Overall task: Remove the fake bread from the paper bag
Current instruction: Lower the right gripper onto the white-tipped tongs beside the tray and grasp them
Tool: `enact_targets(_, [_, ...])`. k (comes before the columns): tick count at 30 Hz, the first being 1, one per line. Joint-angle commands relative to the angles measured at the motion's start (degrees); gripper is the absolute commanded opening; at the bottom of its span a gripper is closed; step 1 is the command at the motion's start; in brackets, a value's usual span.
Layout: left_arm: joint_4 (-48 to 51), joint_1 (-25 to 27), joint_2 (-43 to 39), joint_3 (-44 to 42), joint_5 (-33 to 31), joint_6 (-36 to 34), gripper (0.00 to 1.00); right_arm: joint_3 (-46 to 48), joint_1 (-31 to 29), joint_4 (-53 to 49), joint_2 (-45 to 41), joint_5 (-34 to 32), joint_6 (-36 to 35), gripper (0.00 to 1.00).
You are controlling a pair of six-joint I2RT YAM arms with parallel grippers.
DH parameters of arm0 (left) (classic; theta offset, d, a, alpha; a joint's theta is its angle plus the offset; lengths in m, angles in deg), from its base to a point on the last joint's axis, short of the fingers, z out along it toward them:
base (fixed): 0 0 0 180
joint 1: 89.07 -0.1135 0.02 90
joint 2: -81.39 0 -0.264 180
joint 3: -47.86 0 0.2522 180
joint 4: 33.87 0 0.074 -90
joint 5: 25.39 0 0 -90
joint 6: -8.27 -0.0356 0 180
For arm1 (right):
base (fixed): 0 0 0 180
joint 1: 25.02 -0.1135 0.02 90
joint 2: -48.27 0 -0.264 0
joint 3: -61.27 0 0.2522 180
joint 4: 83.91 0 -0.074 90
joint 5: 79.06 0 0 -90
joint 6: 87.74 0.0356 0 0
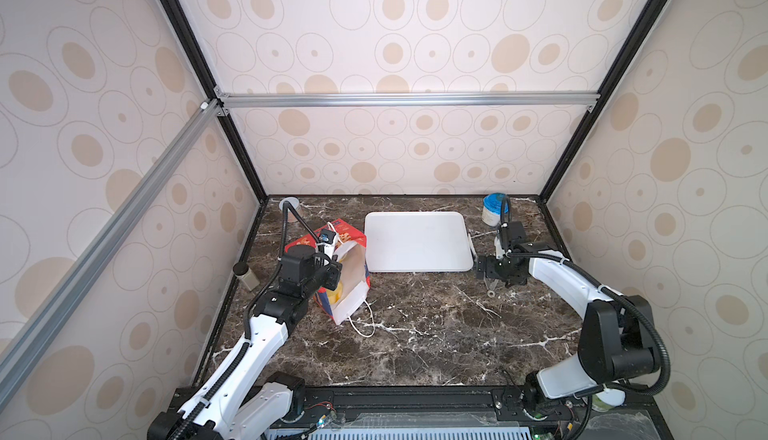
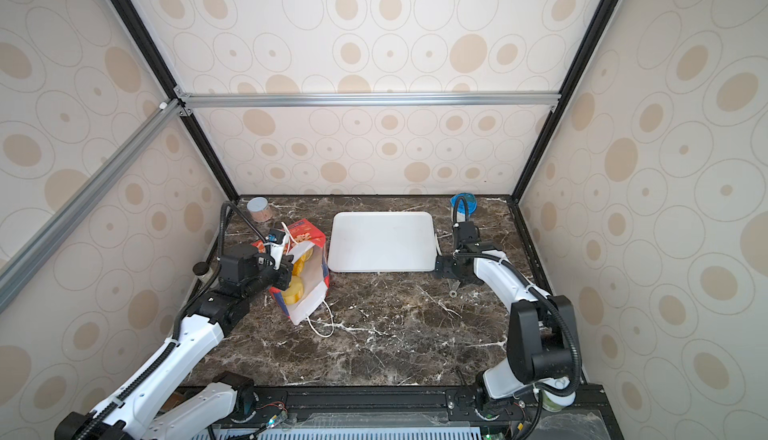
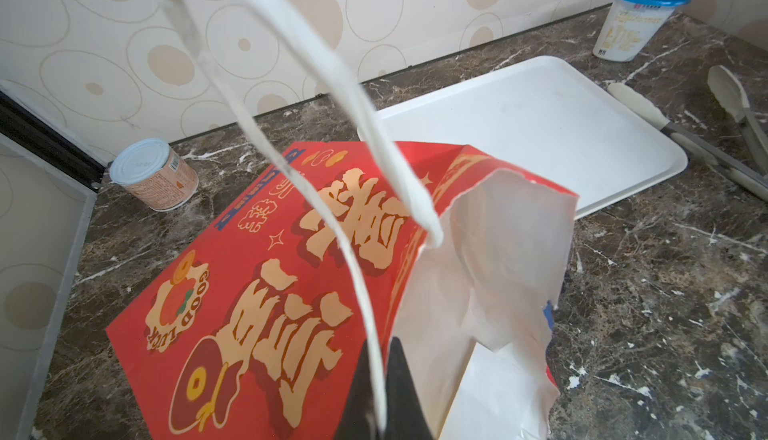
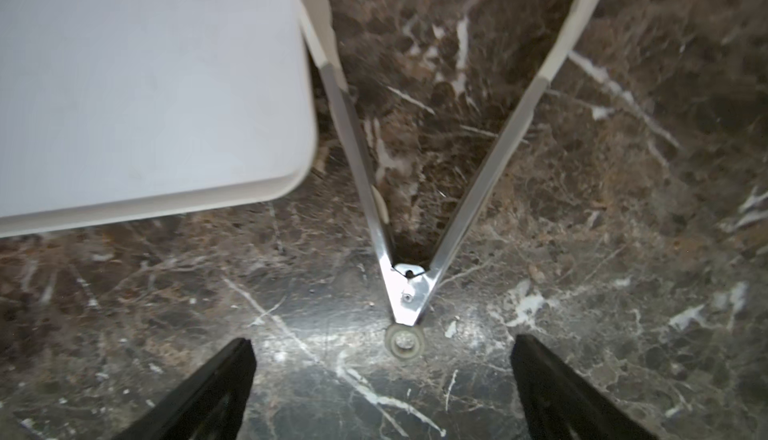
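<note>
Fake bread (image 2: 296,290) is inside the paper bag (image 2: 309,232); yellow pieces show through the open mouth in both top views. The red bag sits tilted on the left part of the dark marbled surface (image 1: 436,334), white lining showing, just beside the white tray (image 1: 415,269). Left pincer (image 3: 380,392) is clenched on a white cord handle (image 3: 328,64) at the bag's mouth, the cord running between its black fingertips (image 3: 405,384). The other handle (image 1: 361,321) droops onto the surface. Right pincer (image 4: 382,340) is released, jaws spread wide, low over the hinge end of metal tongs (image 4: 407,292) that lie on the surface beside the tray's right edge. I cannot tell whether it touches them. A small can (image 2: 258,208) stands at the far left corner and a blue-lidded container (image 1: 493,209) at the far right.
</note>
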Motion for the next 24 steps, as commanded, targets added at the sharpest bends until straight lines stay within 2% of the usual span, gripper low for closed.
enact_targets(1, [-2.54, 0.08, -1.90, 1.32, 0.99, 0.81, 0.00, 0.73, 0.80, -0.97, 1.82, -2.65, 1.45, 1.00])
enact_targets(6, [-2.53, 0.07, -2.28, 1.40, 0.79, 0.66, 0.00, -1.42, 1.27, -1.00, 6.55, -4.54, 1.40, 1.00])
enact_targets(19, [-2.64, 0.11, -3.27, 1.48, -0.96, 0.89, 0.00, -7.37, 3.59, 1.36, 17.32, -2.07, 0.83, 1.00])
enact_targets(24, [-2.56, 0.10, -2.40, 2.40, -1.32, 0.98, 0.00, -9.46, 4.37, 1.69, 20.56, 0.44, 0.72, 0.87])
